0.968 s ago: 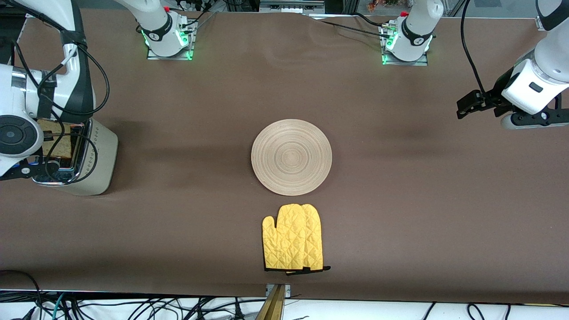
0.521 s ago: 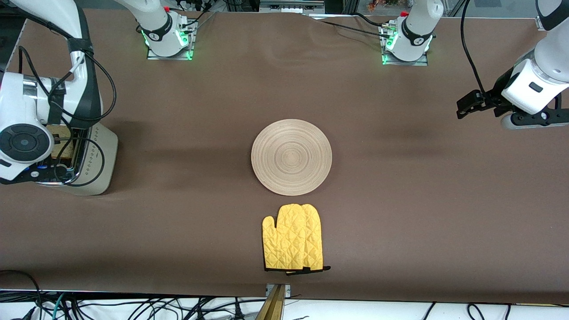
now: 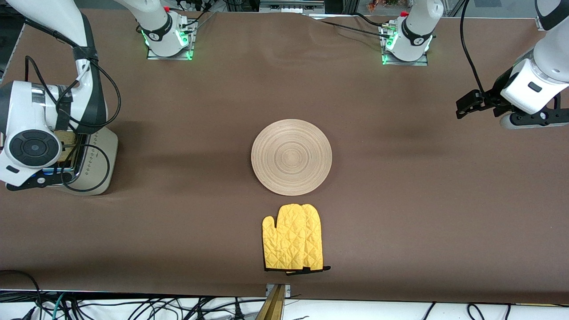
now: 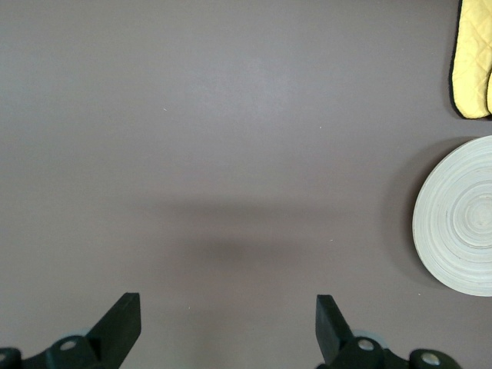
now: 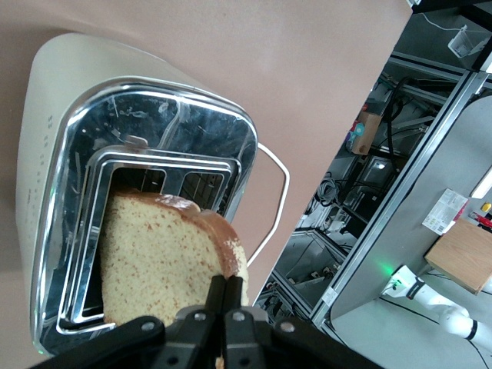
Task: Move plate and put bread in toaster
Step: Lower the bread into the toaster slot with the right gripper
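The cream-white toaster (image 3: 98,153) stands at the right arm's end of the table. My right gripper (image 5: 225,298) is over it, shut on the top edge of the bread (image 5: 157,261). The slice stands upright with its lower part in a slot of the chrome top (image 5: 161,123). In the front view the right wrist hides the gripper and most of the bread. The round beige plate (image 3: 291,156) lies bare at the table's middle and also shows in the left wrist view (image 4: 460,217). My left gripper (image 3: 465,106) waits open and empty (image 4: 228,327) above bare table at the left arm's end.
A yellow quilted oven mitt (image 3: 293,238) lies nearer to the front camera than the plate, close to the table's front edge; it also shows in the left wrist view (image 4: 475,58). The toaster's white cord (image 5: 277,192) loops beside the toaster.
My right wrist has shifted over the toaster and now covers most of the bread, which stood plainly above the slots a second ago. The left arm, plate and mitt have not moved.
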{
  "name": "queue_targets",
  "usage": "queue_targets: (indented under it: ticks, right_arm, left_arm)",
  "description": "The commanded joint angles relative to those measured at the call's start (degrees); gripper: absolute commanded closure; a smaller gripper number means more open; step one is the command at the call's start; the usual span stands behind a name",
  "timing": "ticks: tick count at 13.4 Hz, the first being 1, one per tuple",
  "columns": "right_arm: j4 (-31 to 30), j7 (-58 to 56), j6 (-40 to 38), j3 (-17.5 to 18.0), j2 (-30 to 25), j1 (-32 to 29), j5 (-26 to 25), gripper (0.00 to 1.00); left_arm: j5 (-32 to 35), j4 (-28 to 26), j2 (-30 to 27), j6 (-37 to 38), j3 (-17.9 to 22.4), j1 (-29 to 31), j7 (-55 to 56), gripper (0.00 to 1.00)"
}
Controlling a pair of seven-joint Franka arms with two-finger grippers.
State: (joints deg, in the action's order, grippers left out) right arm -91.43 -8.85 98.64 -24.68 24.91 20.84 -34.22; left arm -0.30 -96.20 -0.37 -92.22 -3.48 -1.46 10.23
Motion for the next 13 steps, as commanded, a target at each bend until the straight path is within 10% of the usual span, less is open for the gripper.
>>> queue_targets:
  ticks: [1, 10, 12, 13]
  right_arm:
    - [1.3, 0.2, 0.5, 0.4, 0.2, -0.6, -0.5, 1.0]
    - [1.7, 3.0, 0.2, 0.4, 0.3, -0.9, 0.8, 0.92]
    - [1.8, 2.9, 0.0, 0.9, 0.3, -0.9, 3.0, 0.0]
    - [1.9, 3.0, -0.5, 1.4, 0.1, -0.8, 3.4, 0.0]
  left_arm:
    - [0.0, 0.7, -0.3, 0.7, 0.1, -0.4, 0.5, 0.0]
    - [0.0, 0.7, -0.2, 0.6, 0.1, -0.4, 0.6, 0.0]
    - [0.0, 0.7, -0.2, 0.6, 0.1, -0.4, 0.6, 0.0]
    - [0.0, 0.7, -0.2, 0.6, 0.1, -0.4, 0.6, 0.0]
